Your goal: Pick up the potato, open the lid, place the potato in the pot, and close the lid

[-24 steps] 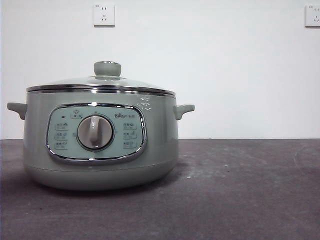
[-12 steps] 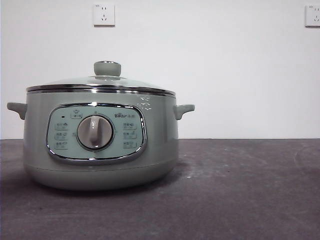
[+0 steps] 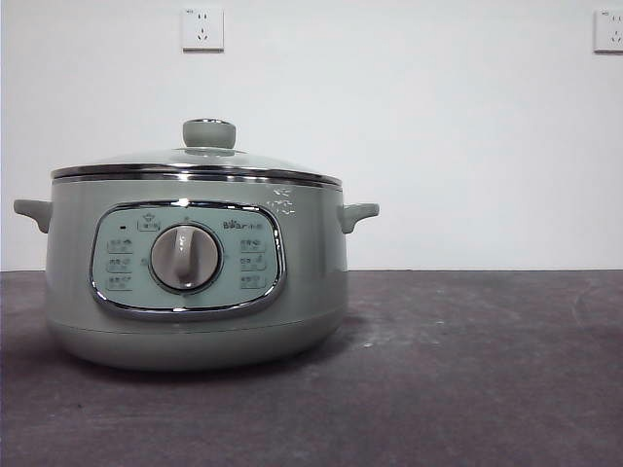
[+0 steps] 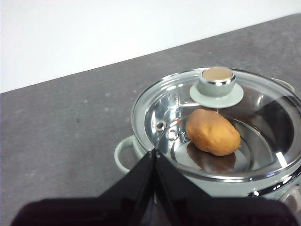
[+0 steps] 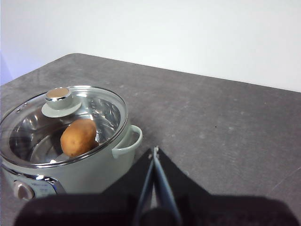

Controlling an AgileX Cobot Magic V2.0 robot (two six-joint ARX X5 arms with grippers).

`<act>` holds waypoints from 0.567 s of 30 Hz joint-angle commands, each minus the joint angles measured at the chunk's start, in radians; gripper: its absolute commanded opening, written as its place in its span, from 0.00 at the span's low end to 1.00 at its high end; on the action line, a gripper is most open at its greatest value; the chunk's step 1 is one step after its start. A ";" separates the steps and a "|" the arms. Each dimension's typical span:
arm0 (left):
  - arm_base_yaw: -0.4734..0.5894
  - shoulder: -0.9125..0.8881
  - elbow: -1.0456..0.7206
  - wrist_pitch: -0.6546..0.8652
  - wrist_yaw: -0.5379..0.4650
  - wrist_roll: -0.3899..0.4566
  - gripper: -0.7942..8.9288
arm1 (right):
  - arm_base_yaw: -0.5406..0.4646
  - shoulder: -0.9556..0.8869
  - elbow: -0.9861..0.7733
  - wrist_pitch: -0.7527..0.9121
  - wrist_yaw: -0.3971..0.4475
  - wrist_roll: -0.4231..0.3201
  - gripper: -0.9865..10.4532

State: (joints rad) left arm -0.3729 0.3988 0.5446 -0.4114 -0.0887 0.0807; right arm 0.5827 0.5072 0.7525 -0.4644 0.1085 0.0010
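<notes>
The sage-green pot [image 3: 195, 282] stands on the dark table at the left of the front view, control panel facing me. The glass lid [image 3: 195, 161] sits closed on it, its green knob [image 3: 209, 133] on top. Through the glass the orange-brown potato [image 4: 212, 132] lies inside the pot; it also shows in the right wrist view [image 5: 78, 137]. My left gripper [image 4: 154, 151] is shut and empty, above the table beside the pot's handle [image 4: 123, 154]. My right gripper [image 5: 154, 150] is shut and empty, off to the pot's other side. Neither gripper shows in the front view.
The dark grey table [image 3: 467, 370] runs to a white wall with two sockets [image 3: 202, 29]. The pot's side handles [image 3: 358, 214] stick out on both sides. The pot also shows in the right wrist view [image 5: 84, 174].
</notes>
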 commanded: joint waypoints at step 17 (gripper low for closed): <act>0.324 -0.347 -0.500 0.236 0.146 -0.032 0.08 | 0.000 -0.002 -0.009 0.007 0.003 0.009 0.09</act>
State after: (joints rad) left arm -0.0528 0.0589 0.0574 -0.1883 0.0559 0.0586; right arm 0.5827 0.5072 0.7525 -0.4644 0.1085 0.0013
